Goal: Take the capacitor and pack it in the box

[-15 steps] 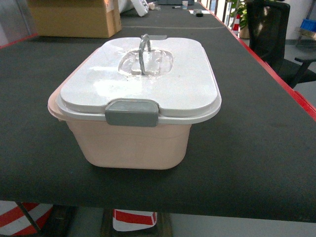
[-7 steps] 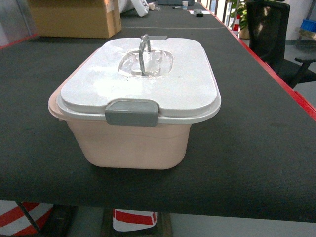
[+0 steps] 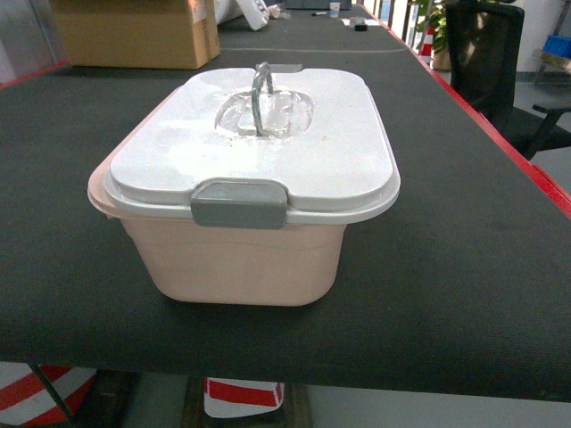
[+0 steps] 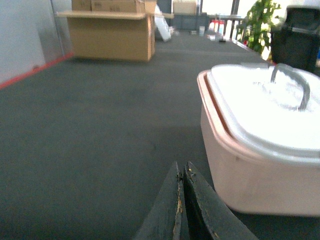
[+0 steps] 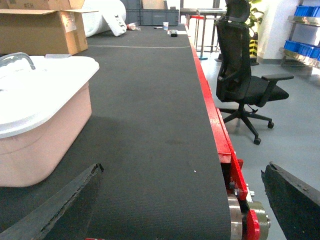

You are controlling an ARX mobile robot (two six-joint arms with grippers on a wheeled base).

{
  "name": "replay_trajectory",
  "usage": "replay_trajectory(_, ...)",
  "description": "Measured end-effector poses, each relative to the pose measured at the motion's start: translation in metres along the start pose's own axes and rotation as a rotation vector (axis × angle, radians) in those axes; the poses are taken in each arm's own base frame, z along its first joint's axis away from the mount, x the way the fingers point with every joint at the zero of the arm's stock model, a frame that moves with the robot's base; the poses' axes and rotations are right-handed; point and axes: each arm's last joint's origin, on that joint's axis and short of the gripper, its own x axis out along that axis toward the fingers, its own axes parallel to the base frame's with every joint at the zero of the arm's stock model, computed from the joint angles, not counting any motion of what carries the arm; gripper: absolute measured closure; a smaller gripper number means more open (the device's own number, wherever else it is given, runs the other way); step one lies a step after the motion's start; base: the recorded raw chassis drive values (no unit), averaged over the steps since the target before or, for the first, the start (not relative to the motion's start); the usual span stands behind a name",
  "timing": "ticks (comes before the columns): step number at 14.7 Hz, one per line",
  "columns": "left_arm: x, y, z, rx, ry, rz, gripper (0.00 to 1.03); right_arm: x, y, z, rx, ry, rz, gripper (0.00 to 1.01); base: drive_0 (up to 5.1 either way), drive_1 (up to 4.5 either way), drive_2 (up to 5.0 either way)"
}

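The pale pink box (image 3: 241, 259) stands on the dark belt with its white lid (image 3: 268, 152) on. The grey latch (image 3: 238, 203) faces me and the grey handle (image 3: 260, 87) stands upright. No capacitor shows in any view. Neither gripper appears in the head view. In the left wrist view my left gripper (image 4: 182, 167) is shut with nothing in it, low over the belt just left of the box (image 4: 250, 170). In the right wrist view my right gripper (image 5: 182, 170) stands wide open and empty near the belt's red right edge, the box (image 5: 40, 135) off to its left.
A brown cardboard carton (image 3: 134, 34) sits at the far left of the belt. The red belt edge (image 5: 215, 120) runs along the right, with a roller (image 5: 247, 220) at the near end. A black office chair (image 5: 245, 85) stands on the floor beyond it.
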Motion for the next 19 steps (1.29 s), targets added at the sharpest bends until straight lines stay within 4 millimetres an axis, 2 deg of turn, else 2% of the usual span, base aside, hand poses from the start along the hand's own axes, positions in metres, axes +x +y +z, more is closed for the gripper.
replay_trajectory(14,-0.026,0.000,0.002,0.000,0.005,0.000,1.01,0.000,0.000,0.000,0.000,0.000,0.000,0.03,0.0,0.00,0.0)
replay_trajectory(15,-0.036,0.000,0.001,0.001,-0.004,-0.003,1.01,0.000,0.000,0.000,0.000,0.000,0.000,0.03,0.0,0.00,0.0)
replay_trajectory(16,-0.036,0.000,-0.002,0.001,0.018,0.000,0.95,0.000,0.000,0.000,0.000,0.000,0.000,0.03,0.0,0.00,0.0)
replay_trajectory(18,-0.036,0.000,-0.002,0.001,0.018,0.000,0.11,0.000,0.000,0.000,0.000,0.000,0.000,0.03,0.0,0.00,0.0)
replay_trajectory(19,-0.036,0.000,-0.002,0.002,0.018,0.000,0.03,0.000,0.000,0.000,0.000,0.000,0.000,0.03,0.0,0.00,0.0)
